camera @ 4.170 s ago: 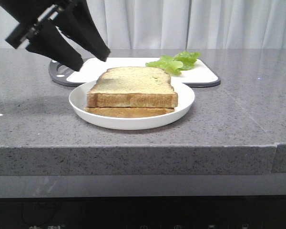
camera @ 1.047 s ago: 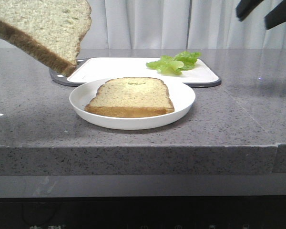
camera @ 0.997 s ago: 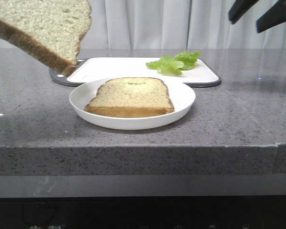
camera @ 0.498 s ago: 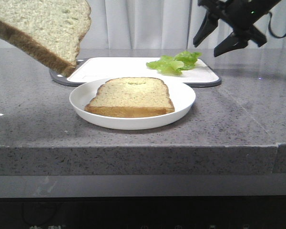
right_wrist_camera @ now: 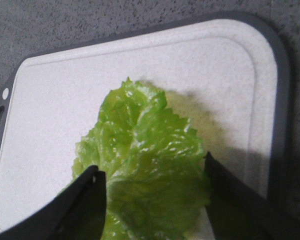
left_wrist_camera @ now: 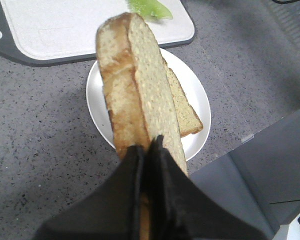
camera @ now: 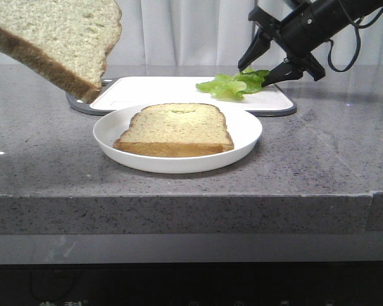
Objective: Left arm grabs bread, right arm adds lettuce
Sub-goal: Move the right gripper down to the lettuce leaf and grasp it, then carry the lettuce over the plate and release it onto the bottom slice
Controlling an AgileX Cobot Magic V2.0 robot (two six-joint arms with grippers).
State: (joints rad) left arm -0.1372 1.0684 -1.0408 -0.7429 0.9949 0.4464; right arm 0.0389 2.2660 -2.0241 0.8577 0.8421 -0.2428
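The left pincer (left_wrist_camera: 149, 150) clamps the thick, brown-crusted bread (camera: 54, 38) aloft, tilted. The right pincer (right_wrist_camera: 152, 180) spreads wide over the ruffled green lettuce (right_wrist_camera: 145, 165) on the cutting board (camera: 159, 86), seemingly not touching.

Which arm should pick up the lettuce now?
Right. Its gripper is open over the lettuce on the cutting board; the left gripper is busy holding the bread aloft.

Held aloft: thick square toast slice (camera: 57, 38), pale yellowish speckled face, brown crust. Below it: thinner golden-tan toast slice (camera: 177, 129) on a plain white round plate (camera: 242, 137). Ruffled leaf of lettuce (right_wrist_camera: 145, 170), bright light green, glossy. White cutting board (camera: 159, 86), dark grey rimmed. Grey speckled stone counter (camera: 319, 153). Black grippers (camera: 263, 60) (left_wrist_camera: 147, 150).
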